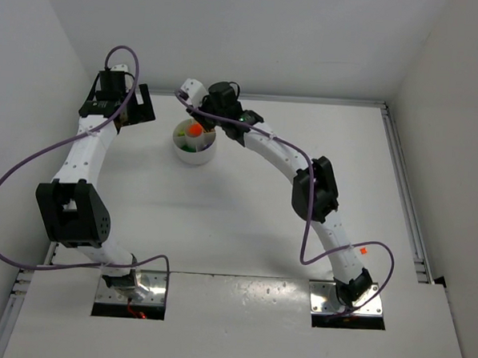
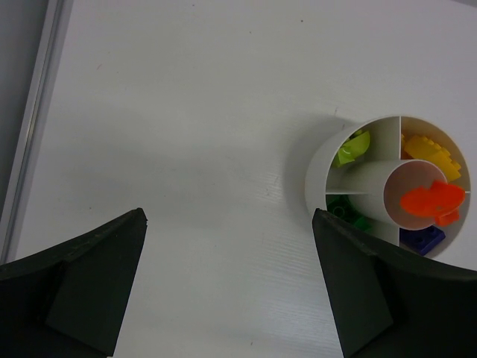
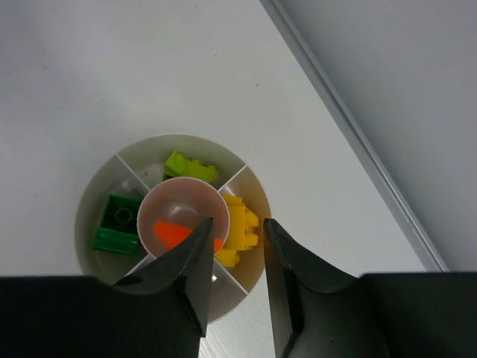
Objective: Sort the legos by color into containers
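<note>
The white divided dish (image 1: 202,153) stands at the back of the table. In the right wrist view its rim (image 3: 86,216) rings an orange piece (image 3: 171,233) in the middle cup, yellow legos (image 3: 240,224), a lime one (image 3: 190,165) and a dark green one (image 3: 118,222) in the outer sections. My right gripper (image 3: 238,221) hangs just above the dish, open, with nothing between its fingers. My left gripper (image 2: 229,212) is open over bare table to the left of the dish (image 2: 317,175). That view also shows the orange piece (image 2: 431,201) and a blue lego (image 2: 421,239).
A raised rail (image 3: 358,142) runs along the table's edge close behind the dish. White walls enclose the table (image 1: 245,211) at the back and on both sides. Purple cables loop off both arms.
</note>
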### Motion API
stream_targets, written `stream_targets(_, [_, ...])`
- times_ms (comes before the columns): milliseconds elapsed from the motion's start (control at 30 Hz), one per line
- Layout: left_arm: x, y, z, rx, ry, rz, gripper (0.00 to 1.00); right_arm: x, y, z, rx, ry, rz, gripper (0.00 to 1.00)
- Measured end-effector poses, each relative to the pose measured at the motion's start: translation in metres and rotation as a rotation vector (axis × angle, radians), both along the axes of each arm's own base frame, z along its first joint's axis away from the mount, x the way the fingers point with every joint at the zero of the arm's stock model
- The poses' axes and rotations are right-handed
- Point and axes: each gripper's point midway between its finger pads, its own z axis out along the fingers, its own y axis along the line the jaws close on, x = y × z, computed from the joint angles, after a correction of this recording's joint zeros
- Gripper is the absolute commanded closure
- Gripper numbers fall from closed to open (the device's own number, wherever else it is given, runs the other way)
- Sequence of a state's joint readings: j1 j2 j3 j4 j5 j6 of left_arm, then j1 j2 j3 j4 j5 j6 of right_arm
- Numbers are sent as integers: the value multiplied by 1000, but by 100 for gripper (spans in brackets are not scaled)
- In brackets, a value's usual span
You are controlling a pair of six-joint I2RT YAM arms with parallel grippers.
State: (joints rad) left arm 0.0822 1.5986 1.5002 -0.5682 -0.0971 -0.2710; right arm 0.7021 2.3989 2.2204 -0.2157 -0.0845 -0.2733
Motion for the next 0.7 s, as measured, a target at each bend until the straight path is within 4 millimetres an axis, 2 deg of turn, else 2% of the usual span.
stream_targets(167, [0,0,0,0,0,0,0,0,0,-7,-10,6,2,64])
stream_targets(333, [0,-1,0,-4,0,-5,0,1,0,-6,9,18,-14,65])
stream_targets(467, [1,-8,0,-21,-2,-49,0,5,-11,-8,44,71,-72,68])
stream_targets(533, [1,-14,0,-26,-1,-91,0,6,-34,-13,33,115,-109,67])
stream_targets(567, [1,-18,0,-26,-1,-126,0,5,-54,-16,13,151,-129,65])
stream_targets(633, [2,-29,0,-21,-1,-202,0,7,-107,-14,-28,221,-177,59])
stream_targets(700, [3,-46,1,-15,-12,-296,0,6,-175,-8,-79,280,-228,53])
